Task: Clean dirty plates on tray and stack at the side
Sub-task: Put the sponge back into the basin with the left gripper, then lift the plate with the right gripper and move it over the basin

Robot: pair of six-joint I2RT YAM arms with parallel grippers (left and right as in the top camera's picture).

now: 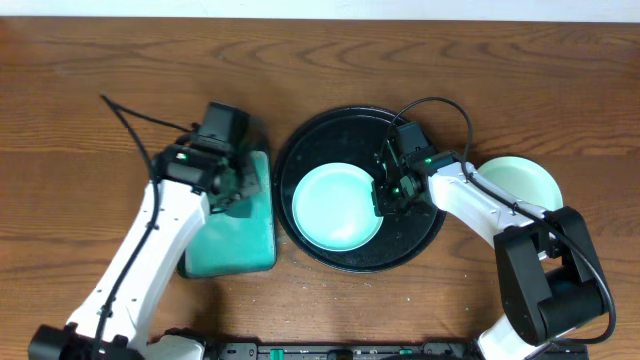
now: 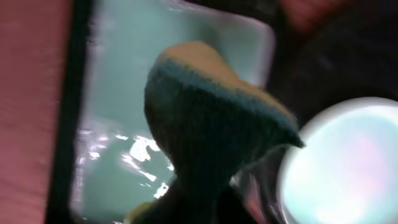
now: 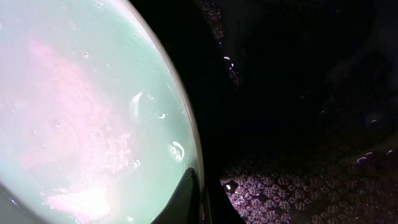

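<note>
A pale mint plate lies on the left half of the black tray. My right gripper is shut on the plate's right rim. In the right wrist view one dark finger lies over the rim of the plate, with the tray beside it. Another plate lies on the bare wood to the right of the tray, partly hidden by my right arm. My left gripper holds a dark green and yellow sponge over the teal tray. A third plate is not separately visible.
The teal rectangular tray with a dark rim lies left of the black tray, and its wet floor shows in the left wrist view. The plate on the black tray shows there at the right. Brown tabletop surrounds everything.
</note>
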